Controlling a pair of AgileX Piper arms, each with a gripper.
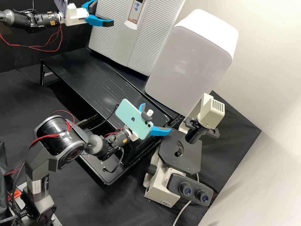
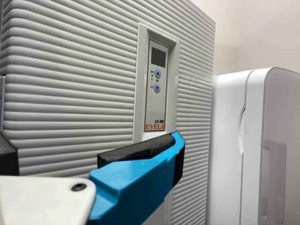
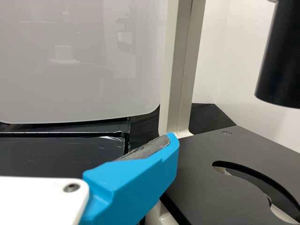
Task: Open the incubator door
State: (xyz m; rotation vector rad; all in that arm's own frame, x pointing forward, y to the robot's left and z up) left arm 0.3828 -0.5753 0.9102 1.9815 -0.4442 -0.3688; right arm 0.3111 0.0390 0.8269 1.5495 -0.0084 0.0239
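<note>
"Facing the arms, incubator door [image 1: 106, 39] stands upright at back of black counter [image 1: 75, 67], long central strip [image 1: 125, 45] vertical. Surface?"

"Pale grey, horizontally ribbed, closed; blue buttons [image 2: 157, 88] under dark display [image 2: 158, 56]. Jaws?"

"Left jaws [image 1: 105, 12] spread wide, empty, near door's front; contact unclear. Right jaws [image 1: 157, 117] also spread, empty, well apart from it."

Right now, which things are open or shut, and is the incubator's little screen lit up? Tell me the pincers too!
Incubator door, shut
Incubator screen, dark
White cabinet's door, shut
Left pincer, open
Right pincer, open
</note>
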